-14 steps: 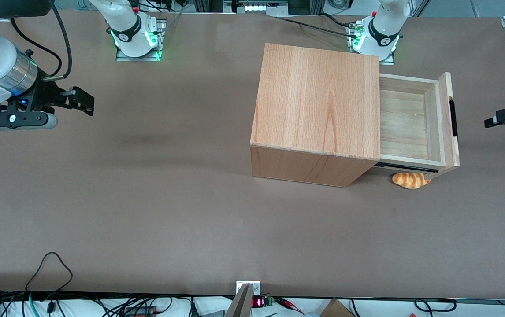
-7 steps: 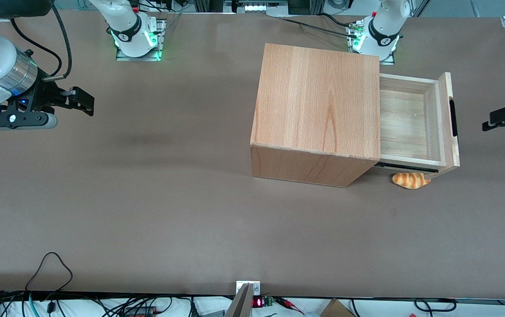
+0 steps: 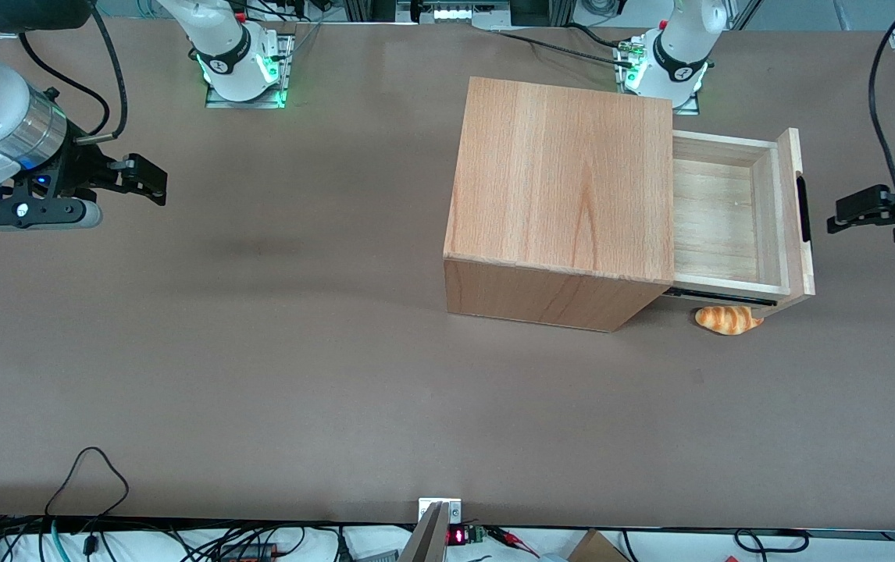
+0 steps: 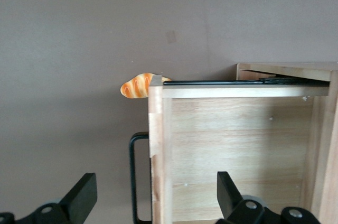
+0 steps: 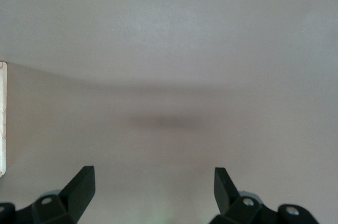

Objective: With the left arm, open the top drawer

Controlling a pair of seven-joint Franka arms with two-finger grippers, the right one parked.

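The top drawer stands pulled out of the wood-grain cabinet, its pale floor bare. Its black bar handle runs along the front panel, which faces the working arm's end of the table. The left arm's gripper hovers in front of that panel, apart from the handle. In the left wrist view the gripper is open. The drawer front edge and handle show between its fingers without touching them.
A toy croissant lies on the brown table under the drawer's corner nearer the front camera, and also shows as the croissant in the left wrist view. A black side rail is exposed. Cables hang at the table's front edge.
The left arm's gripper has drifted toward the drawer front over the last second. The drawer, cabinet and croissant have stayed put.
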